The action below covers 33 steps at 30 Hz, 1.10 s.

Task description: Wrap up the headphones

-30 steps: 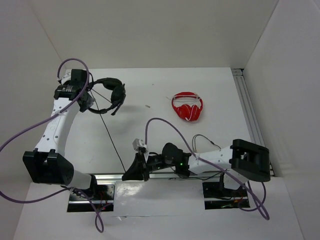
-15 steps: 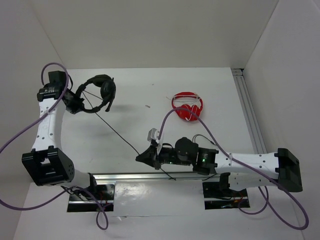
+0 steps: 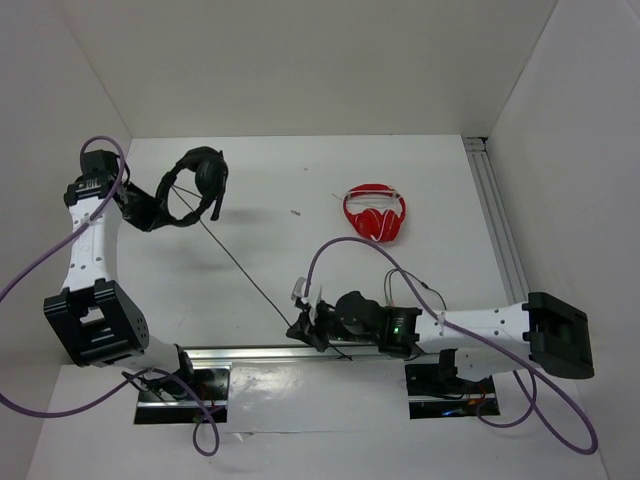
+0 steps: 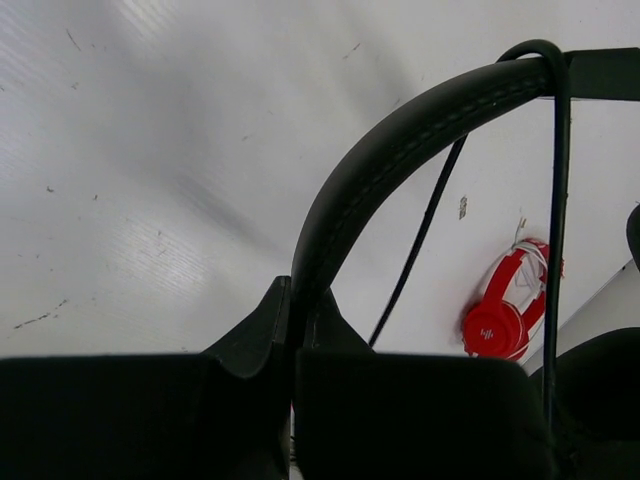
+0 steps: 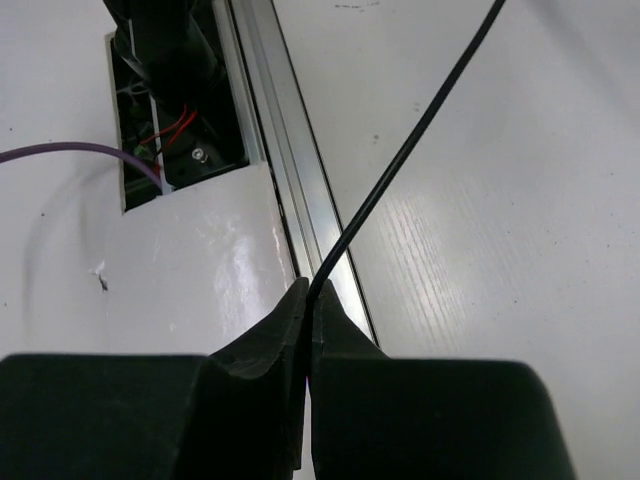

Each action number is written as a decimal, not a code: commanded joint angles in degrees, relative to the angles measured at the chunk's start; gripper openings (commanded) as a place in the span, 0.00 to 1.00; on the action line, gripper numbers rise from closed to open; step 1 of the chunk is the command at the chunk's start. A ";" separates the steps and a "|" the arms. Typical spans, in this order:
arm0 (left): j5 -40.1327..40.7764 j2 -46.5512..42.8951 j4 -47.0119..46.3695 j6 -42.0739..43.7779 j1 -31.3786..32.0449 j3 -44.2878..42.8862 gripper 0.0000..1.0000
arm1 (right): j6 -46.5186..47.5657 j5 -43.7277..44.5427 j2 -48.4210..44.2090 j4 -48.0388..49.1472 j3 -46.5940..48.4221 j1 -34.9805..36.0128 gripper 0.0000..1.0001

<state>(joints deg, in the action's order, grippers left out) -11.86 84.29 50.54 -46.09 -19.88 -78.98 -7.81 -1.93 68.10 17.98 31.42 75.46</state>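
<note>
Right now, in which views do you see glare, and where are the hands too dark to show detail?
Top external: glare on the glossy strip at the near edge. Right wrist: glare beside the rail; the right hand is a black silhouette. Left wrist: the left hand likewise.

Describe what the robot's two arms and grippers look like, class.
The left arm and right arm are white with black joint blocks, each trailing a purple cable. The left gripper and right gripper have black wedge-shaped fingers.
</note>
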 commanded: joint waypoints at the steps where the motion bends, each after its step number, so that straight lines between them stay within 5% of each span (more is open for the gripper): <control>1: -1.15 -1.32 -2.64 1.00 -0.60 -2.41 0.00 | 0.78 2.71 -3.14 0.67 2.24 1.00 0.00; 9: -0.45 -1.32 -4.31 2.67 -0.60 2.33 0.00 | 3.68 7.82 -9.82 -7.69 6.28 1.00 0.00; 15: 10.43 -3.08 -4.93 2.67 4.05 3.48 0.00 | 4.83 3.52 -10.36 -11.03 12.87 1.00 0.00; 23: 35.99 -4.39 -1.85 2.67 21.01 0.41 0.00 | 9.65 5.44 -6.32 -15.86 23.32 1.00 0.00; 33: 54.81 -12.22 -4.75 13.65 46.05 5.58 0.00 | 19.50 11.95 -1.03 -28.87 37.47 -5.84 0.00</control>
<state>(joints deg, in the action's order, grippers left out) 33.23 75.22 48.45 -36.12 20.29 -74.50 7.35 7.49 66.32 -6.22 64.40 72.05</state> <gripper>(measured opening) 0.096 0.027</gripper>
